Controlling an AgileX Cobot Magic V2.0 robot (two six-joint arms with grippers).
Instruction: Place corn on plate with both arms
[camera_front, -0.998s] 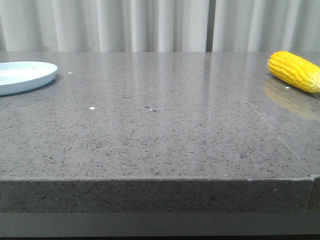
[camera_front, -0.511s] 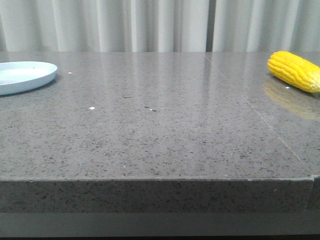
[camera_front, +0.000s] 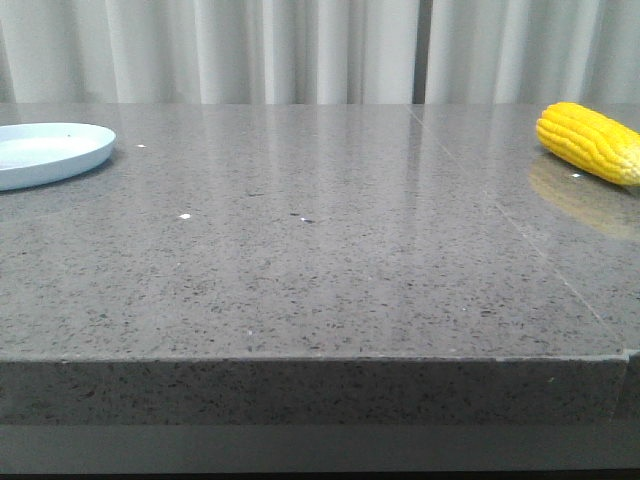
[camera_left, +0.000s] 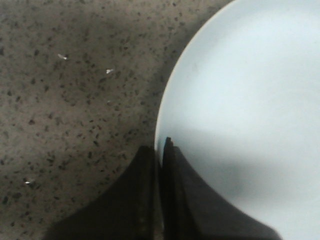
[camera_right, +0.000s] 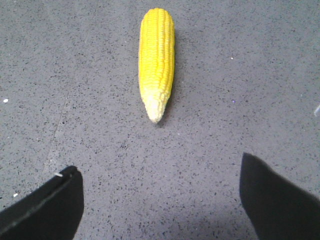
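Showing the corn (camera_front: 590, 142) lying on the counter (camera_front: 320, 280) at the front view's far right edge, thick end toward the middle, and the plate (camera_front: 90, 160) resting at the far left edge, partly cut off by the front view. Comparing with the two preceding front views: corn staying put, plate rim shifting only by a hair toward the middle, neither arm entering the front view. Suggesting, as a judgement, a task barely begun, with the corn not yet lifted and well apart from the plate.

Showing the left fingers (camera_left: 175, 190) pressing nearly together, with the rim of the plate (camera_left: 240, 100) running into the thin slit between them; probably pinching that rim, though contact itself being too dark to confirm. Showing the right fingers (camera_right: 45, 205) spreading wide and holding nothing, hovering over bare counter with the corn (camera_right: 156, 60) ahead, pale tip pointing back toward the gap between them.

Noting wide bare counter between the two things, leaving free room for carrying the corn leftward or drawing the plate toward the middle. Cautioning about the right edge of the front view close beside the corn: risking a roll out of that view under a glancing push.
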